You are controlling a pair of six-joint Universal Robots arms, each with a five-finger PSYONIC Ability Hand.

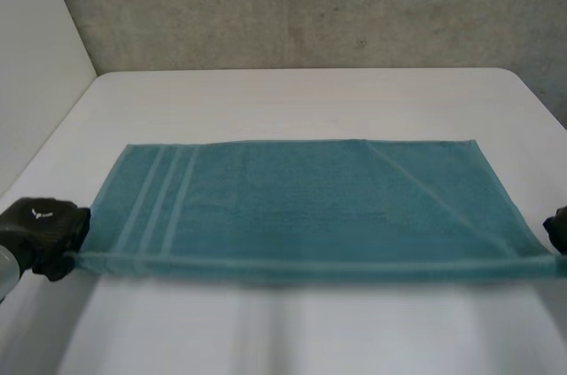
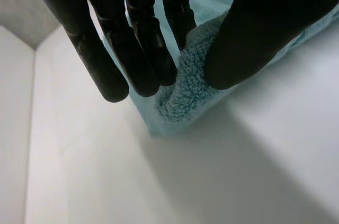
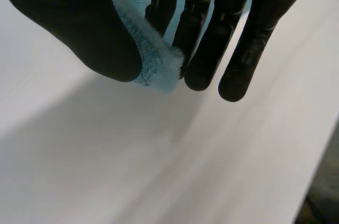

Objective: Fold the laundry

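A teal towel [image 1: 301,207] with pale stripes near its left end lies spread across the white table [image 1: 292,100]. Its near edge is lifted off the table and stretched taut between my two hands. My left hand [image 1: 40,229] holds the near left corner; in the left wrist view the thumb [image 2: 265,28] pinches the towel corner [image 2: 185,86] against the fingers [image 2: 148,49]. My right hand [image 1: 556,229] holds the near right corner; in the right wrist view the thumb [image 3: 79,28] and fingers [image 3: 212,38] pinch the towel corner [image 3: 156,65].
A grey wall [image 1: 310,3] stands behind the table's far edge. A white panel [image 1: 35,56] runs along the left side. Bare table surface lies in front of the towel and beyond it.
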